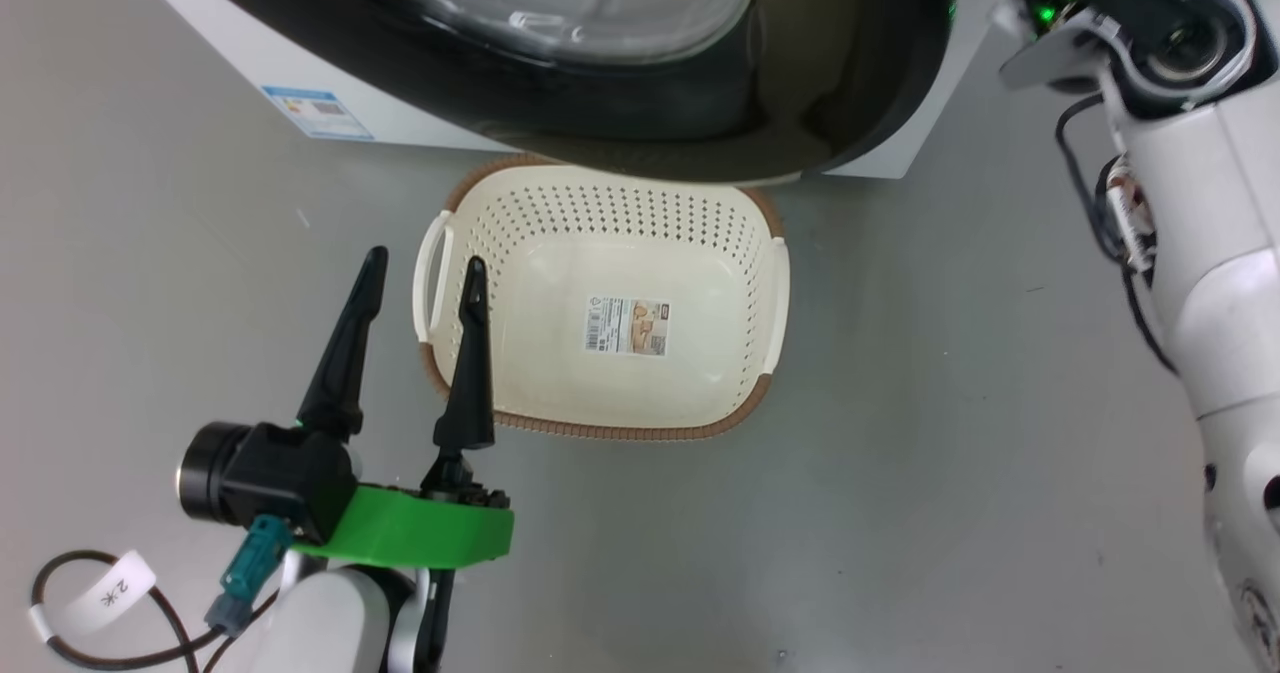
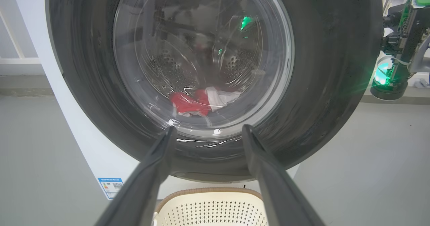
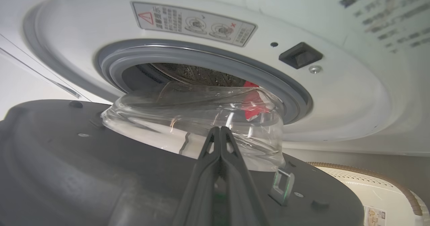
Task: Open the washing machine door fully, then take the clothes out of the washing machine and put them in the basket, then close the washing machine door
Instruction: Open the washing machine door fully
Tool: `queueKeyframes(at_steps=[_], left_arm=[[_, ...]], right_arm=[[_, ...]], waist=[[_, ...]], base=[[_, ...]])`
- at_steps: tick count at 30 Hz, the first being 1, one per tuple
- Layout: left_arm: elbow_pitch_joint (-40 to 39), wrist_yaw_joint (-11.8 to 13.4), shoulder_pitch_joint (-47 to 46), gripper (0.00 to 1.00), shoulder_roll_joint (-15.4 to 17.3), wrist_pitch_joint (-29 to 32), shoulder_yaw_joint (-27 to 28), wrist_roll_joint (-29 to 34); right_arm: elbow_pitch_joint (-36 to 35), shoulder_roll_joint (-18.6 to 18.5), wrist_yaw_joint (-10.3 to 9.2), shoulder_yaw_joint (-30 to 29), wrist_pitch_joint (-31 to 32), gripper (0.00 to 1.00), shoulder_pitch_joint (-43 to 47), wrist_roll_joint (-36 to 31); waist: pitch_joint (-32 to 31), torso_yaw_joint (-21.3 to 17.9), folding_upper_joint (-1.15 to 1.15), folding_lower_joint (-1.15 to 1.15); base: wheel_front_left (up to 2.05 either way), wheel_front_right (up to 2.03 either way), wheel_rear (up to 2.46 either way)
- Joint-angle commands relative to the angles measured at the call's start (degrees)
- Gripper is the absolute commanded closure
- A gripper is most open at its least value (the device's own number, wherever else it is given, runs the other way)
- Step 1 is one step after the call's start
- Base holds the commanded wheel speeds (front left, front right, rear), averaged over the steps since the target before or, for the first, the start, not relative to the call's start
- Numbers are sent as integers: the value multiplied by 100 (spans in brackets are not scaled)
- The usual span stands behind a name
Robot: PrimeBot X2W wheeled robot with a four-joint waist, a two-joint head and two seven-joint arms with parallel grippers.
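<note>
Now my left tool (image 1: 426, 258) is wide open and holds nothing, near the basket (image 1: 600, 218). My right tool (image 3: 220, 128) is squeezed shut, maybe touching the partly open washing machine door (image 3: 67, 159). The clothes (image 2: 198, 101) lie inside the washing machine (image 2: 84, 145).

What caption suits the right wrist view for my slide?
Shut right hand at the inner face of the partly open washing machine door; red clothes visible through its glass bowl.

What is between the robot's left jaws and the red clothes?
The washing machine door: in the left wrist view its clear glass bowl stands before the clothes, which show through it.
</note>
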Motion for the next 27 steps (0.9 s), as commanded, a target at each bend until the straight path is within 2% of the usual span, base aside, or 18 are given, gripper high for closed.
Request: queueKeyframes(at_steps=[1,16,27], left_arm=[[-181,12,121,0,72,-51,235,13],[-197,-15,271,0,72,-51,365,90],[-154,-28,495,0,73,-51,388,128]], right_arm=[[-266,235,44,76,85,100,209,104],[-977,321,44,129,324,100,1094,329],[-1388,346,44,353,502,100,1781,601]], waist=[[-105,-84,0,0],[-410,-292,0,0],[-889,-217,0,0]], base=[[0,0,0],[0,0,0],[0,0,0]])
